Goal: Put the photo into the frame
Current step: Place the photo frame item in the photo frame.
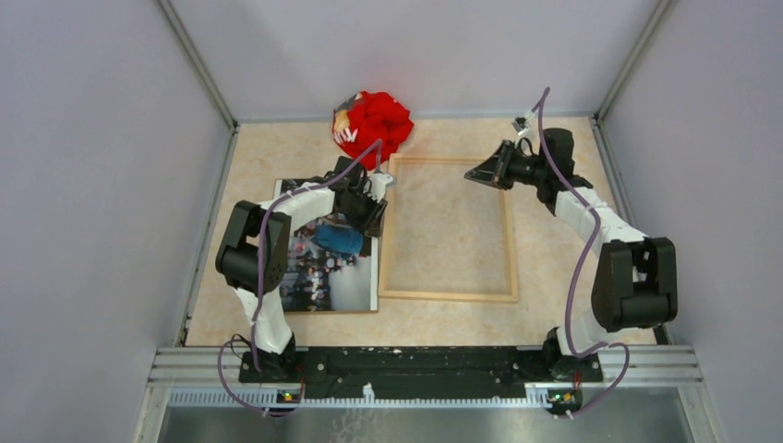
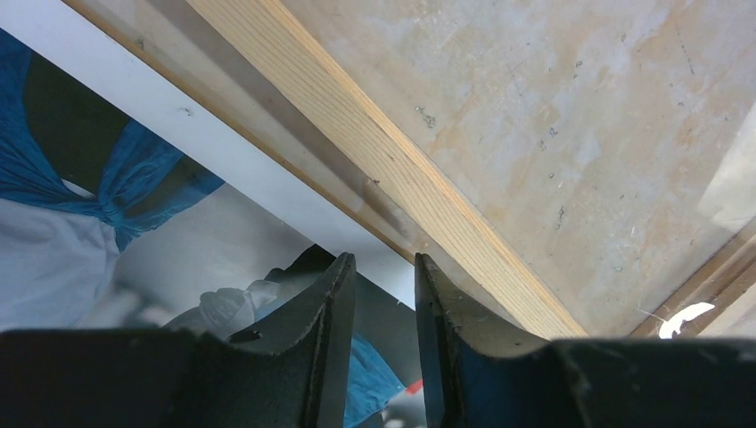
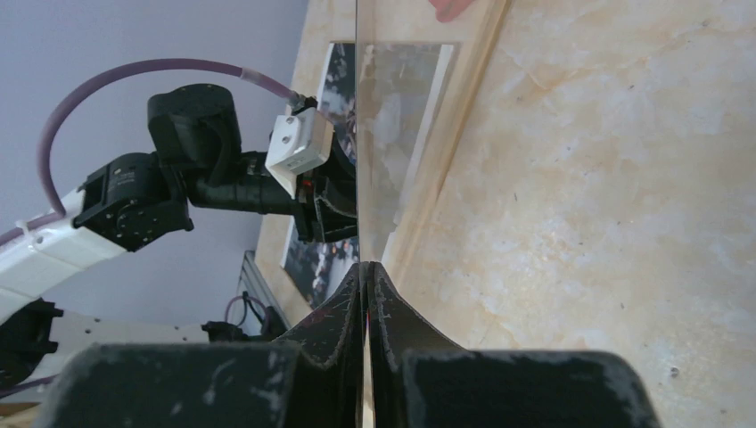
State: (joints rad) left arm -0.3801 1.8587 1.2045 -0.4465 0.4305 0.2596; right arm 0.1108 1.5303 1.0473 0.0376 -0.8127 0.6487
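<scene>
From above, one photo [image 1: 328,263] lies flat on the table [image 1: 554,268]. Most of it sits at 7 o'clock from the left gripper [image 1: 372,214], which hangs over its far right corner. One frame [image 1: 448,296] lies just beside the photo, at 3 o'clock of that gripper. The right gripper [image 1: 480,173] is over the frame's far right part. One red cloth [image 1: 374,125] sits at 11 o'clock of the frame.

In the left wrist view, the left gripper [image 2: 385,290] has its fingers a narrow gap apart with nothing between them. The photo [image 2: 71,169] spreads toward 9 o'clock. One rail of the frame [image 2: 392,178] runs slantwise at 12 o'clock.

In the right wrist view, the right gripper [image 3: 365,269] is pinched tight on one clear sheet [image 3: 401,134], which stands up edge-on. The frame [image 3: 481,45] lies at 1 o'clock, the photo [image 3: 339,80] at 11 o'clock and the left arm [image 3: 178,178] at 9 o'clock.
</scene>
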